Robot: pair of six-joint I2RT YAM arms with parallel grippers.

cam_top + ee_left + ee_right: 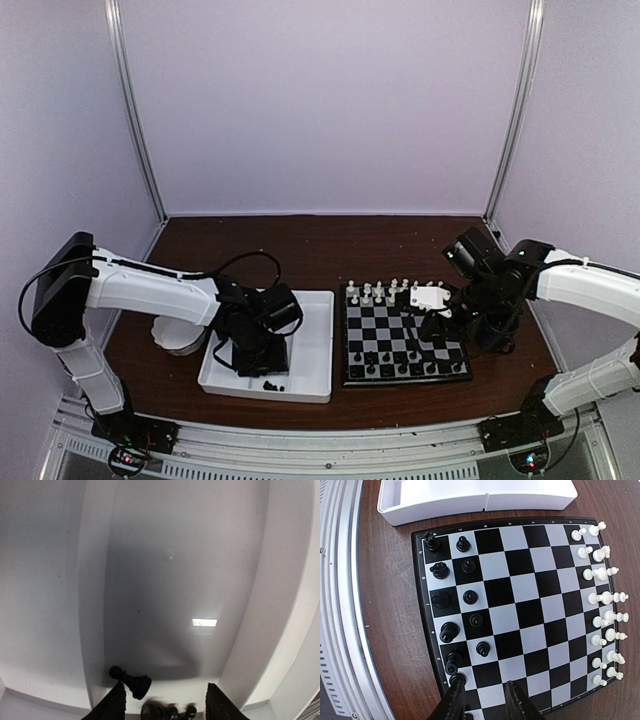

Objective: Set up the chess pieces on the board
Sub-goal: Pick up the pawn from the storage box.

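Now left pincer (165, 687) and right pincer (483, 687) gape; black chessmen (470, 597) face white chessmen (606, 598) across the board (520, 587).

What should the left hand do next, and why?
I'd guess the left hand should drop a little and close on the black pawn lying on its side in the tray. The hand is open just above it, and black's side of the board has empty squares.

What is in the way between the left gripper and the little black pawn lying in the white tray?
Nothing visible. The black pawn lies on its side on the tray floor, right beside one finger of the open left gripper. More black pieces lie between the fingers, beside the pawn, not over it.
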